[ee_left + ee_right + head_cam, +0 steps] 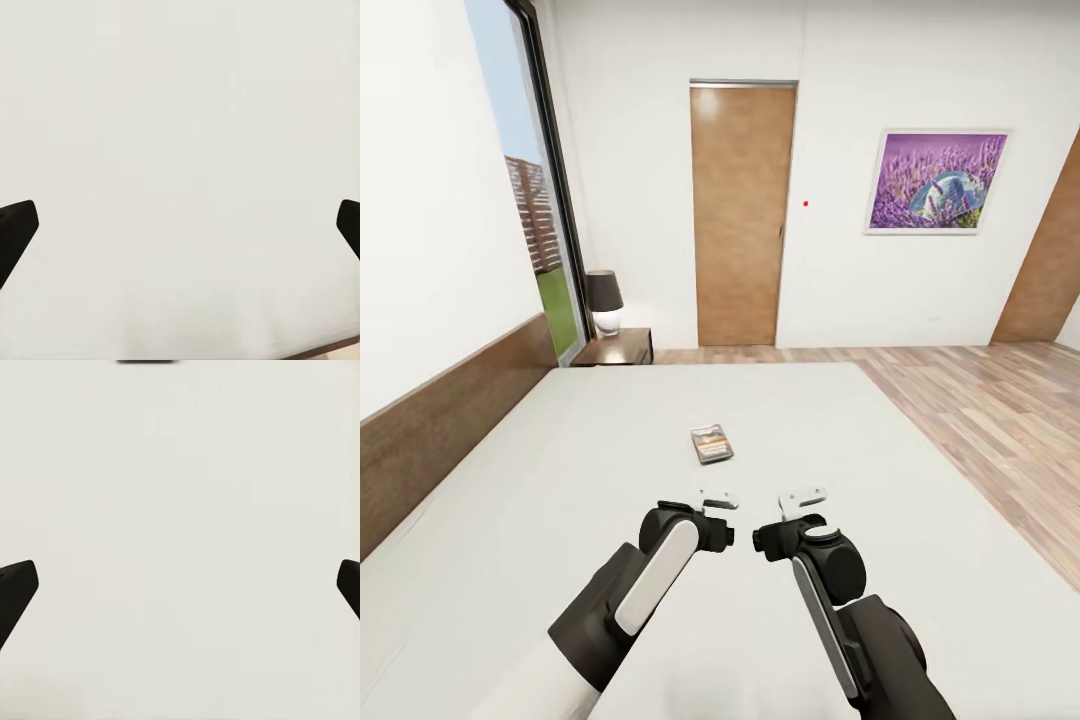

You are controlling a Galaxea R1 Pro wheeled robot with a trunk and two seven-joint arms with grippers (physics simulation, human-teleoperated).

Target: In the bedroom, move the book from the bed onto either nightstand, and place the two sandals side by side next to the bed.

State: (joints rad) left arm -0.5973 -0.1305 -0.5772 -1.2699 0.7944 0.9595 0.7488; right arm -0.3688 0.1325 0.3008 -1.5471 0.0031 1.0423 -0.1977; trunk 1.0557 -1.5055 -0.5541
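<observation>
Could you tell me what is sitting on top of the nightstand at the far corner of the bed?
A table lamp with a dark shade and pale rounded base stands on the nightstand. The mattress edge hides the nightstand's lower part, so nothing below its top can be judged.

Head view high, facing forward-down across the bed (560, 440), both wrist views close above its mattress

Bare mattress (560, 470) around book (712, 443)
</observation>
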